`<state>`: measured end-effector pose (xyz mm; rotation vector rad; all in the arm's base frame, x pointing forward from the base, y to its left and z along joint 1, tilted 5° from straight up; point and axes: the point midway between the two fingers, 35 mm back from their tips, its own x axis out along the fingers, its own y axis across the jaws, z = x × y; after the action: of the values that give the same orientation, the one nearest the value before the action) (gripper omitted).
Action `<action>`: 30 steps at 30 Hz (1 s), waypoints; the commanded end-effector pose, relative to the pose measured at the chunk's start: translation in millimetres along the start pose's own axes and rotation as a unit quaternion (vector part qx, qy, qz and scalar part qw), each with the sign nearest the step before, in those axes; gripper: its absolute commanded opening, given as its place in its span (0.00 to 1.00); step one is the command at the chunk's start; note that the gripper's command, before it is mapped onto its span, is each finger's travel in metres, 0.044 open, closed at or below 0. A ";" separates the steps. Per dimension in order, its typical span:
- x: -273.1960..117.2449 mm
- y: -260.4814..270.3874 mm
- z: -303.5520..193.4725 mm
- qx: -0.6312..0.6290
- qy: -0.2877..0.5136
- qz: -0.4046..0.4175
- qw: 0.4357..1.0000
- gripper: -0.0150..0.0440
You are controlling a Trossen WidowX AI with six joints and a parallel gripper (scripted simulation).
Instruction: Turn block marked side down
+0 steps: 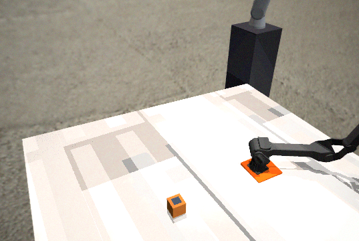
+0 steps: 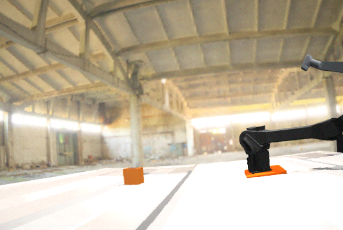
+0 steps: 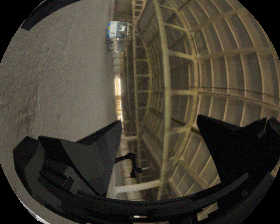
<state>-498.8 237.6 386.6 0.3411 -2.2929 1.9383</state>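
On table [image 1: 113,214], orange cube [image 1: 176,205] (dark-marked top)

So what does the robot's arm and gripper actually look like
The slim matte black arm has boxy, angular links and rounded joint housings, with no visible cables, labels or markings. Its black parallel-jaw gripper ends in two dark, wedge-shaped fingers, plain-surfaced and tapering to points.

arm [image 1: 301,148]: reaches out nearly level from its base side, forearm straight | gripper [image 1: 259,167]: points out sideways, roughly level | fingers: spread wide, nothing between them, both dark pads visible in the wrist view
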 end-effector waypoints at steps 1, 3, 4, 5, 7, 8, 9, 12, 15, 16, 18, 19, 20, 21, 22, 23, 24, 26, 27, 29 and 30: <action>-0.1 -2.9 0.8 -0.003 0.000 -0.003 1.000 0.98; -1.5 -26.4 7.4 -0.022 -0.002 -0.025 0.999 1.00; -3.1 -43.9 12.7 -0.037 -0.004 -0.041 0.998 1.00; -5.2 -61.2 18.3 -0.052 -0.005 -0.058 0.997 1.00; -10.5 -92.8 29.1 -0.078 -0.007 -0.088 0.993 1.00; -12.6 -103.2 32.8 -0.087 -0.007 -0.099 0.991 1.00; -15.2 -115.1 37.3 -0.097 -0.008 -0.111 0.989 1.00; -25.6 -156.5 57.4 -0.126 -0.012 -0.154 0.980 1.00; -39.4 -198.1 78.0 -0.160 -0.013 -0.201 0.966 1.00; -43.6 -208.9 81.9 -0.173 -0.010 -0.215 0.961 1.00; -52.6 -230.0 89.9 -0.199 -0.004 -0.241 0.950 1.00; -57.4 -240.3 93.9 -0.211 -0.001 -0.254 0.944 1.00; -62.4 -250.4 98.0 -0.223 0.003 -0.267 0.937 1.00; -68.6 -262.0 103.1 -0.235 0.007 -0.282 0.930 1.00; -76.5 -275.6 109.4 -0.249 0.013 -0.300 0.921 1.00; -85.2 -289.5 116.0 -0.264 0.019 -0.319 0.910 1.00; -94.4 -303.1 122.7 -0.277 0.025 -0.338 0.899 1.00; -112.5 -327.1 135.2 -0.301 0.037 -0.373 0.877 1.00; -121.2 -337.6 140.9 -0.311 0.043 -0.388 0.867 1.00; -140.7 -358.8 153.0 -0.331 0.056 -0.420 0.843 1.00; -151.5 -369.4 159.3 -0.341 0.063 -0.437 0.830 1.00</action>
<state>-300.1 62.8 651.6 0.8834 -2.0971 0.8062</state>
